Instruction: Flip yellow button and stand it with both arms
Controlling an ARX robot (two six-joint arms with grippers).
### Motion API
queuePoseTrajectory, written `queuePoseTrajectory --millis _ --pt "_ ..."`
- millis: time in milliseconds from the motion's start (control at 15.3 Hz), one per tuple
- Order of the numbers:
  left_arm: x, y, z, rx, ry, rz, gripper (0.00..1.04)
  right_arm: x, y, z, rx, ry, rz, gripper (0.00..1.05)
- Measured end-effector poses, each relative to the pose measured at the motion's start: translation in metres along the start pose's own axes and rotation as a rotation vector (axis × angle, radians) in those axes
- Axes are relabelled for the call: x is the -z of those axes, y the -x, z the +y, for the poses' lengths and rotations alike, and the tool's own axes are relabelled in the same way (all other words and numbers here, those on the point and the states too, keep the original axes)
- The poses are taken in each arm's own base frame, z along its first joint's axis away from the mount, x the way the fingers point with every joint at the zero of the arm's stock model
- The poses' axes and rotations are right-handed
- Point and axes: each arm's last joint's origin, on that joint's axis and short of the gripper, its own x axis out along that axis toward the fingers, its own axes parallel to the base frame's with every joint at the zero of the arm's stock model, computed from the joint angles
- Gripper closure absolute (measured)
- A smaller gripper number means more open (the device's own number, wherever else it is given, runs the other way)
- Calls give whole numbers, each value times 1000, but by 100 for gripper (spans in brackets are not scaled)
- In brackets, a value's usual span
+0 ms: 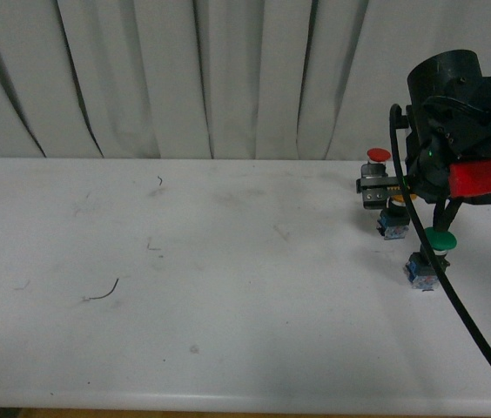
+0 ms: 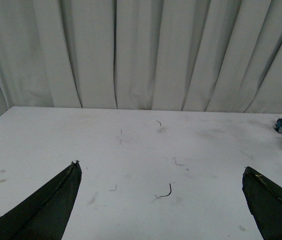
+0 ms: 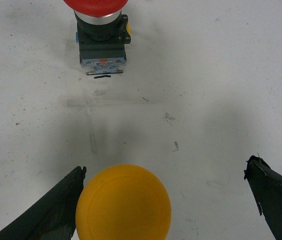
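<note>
Right tool [image 3: 166,200] spread wide, hovering low right in frame, yellow button [image 3: 123,202] beside one finger, positioned for pinching. Left tool [image 2: 163,200] likewise released, idle over worktop [image 2: 131,150].

Right end effector [image 3: 166,200] spread wide, lowered; left end effector [image 2: 161,200] spread wide.

Lighting even, diffuse, moderately bright in all views. Table [image 1: 228,287] shows only faint, soft shadows. No glare. Slight grain and softness throughout. In the right wrist view, a soft shadow surrounds the yellow button [image 3: 123,202].
</note>
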Motion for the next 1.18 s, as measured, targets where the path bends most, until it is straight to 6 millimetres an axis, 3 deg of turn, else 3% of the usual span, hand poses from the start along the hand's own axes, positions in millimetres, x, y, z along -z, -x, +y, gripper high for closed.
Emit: queuePoseTrajectory --millis 131,261,457,588,849,914,979,1045,1175 --pt "0 0 0 0 0 0 7 2 1 0 -22 -16 -7 6" --pt "0 0 0 0 0 0 7 -5 16 -8 -68 -65 -48 6" --pt "0 0 0 0 0 0 7 -35 72 -37 -170 -133 -218 6" --pt "0 0 0 0 0 0 7 -35 119 -59 -258 -164 -342 6" --pt "0 0 0 0 0 0 7 11 240 -108 -492 -241 -484 6" --pt "0 0 0 0 0 0 7 23 267 -118 -462 -237 -598 11" --pt "0 0 0 0 0 0 7 41 290 -126 -312 -203 -722 24" --pt "0 0 0 0 0 0 7 69 304 -130 -228 -153 -729 37" --pt "0 0 0 0 0 0 7 120 313 -132 -199 -97 -696 60"
